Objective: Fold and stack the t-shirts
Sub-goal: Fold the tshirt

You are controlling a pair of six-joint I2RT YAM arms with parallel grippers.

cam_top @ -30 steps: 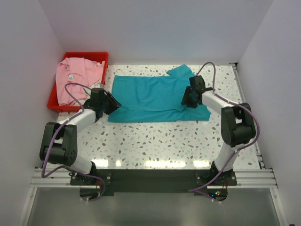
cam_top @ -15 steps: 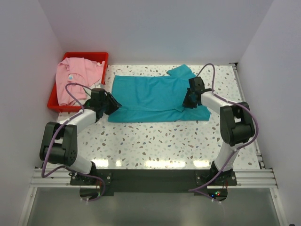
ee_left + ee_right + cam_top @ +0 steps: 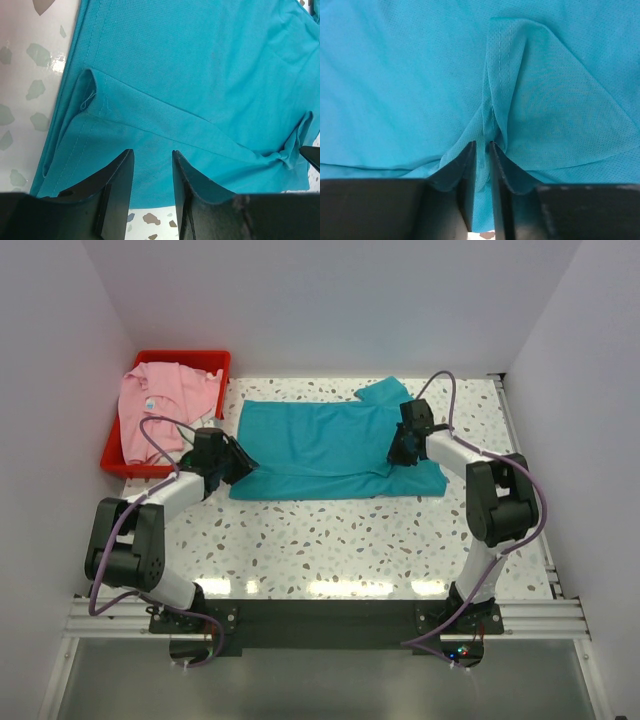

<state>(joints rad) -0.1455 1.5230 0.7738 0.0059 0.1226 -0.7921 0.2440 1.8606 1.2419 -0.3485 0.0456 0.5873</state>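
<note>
The speckled white bench [image 3: 330, 540] carries the teal cloth t-shirt [image 3: 320, 445], spread wide and, by the look of it, folded in along its near side. The red plastic bin [image 3: 113, 458] at far left holds the crumpled light pink t-shirt [image 3: 160, 400]. The right gripper [image 3: 482, 145] is slightly open at a teal ridge. The left gripper [image 3: 152, 155] hangs released over the hem. Nothing is stacked yet.

Speckled table [image 3: 330, 540] bears teal t-shirt [image 3: 320, 445], red bin [image 3: 180, 355]
</note>
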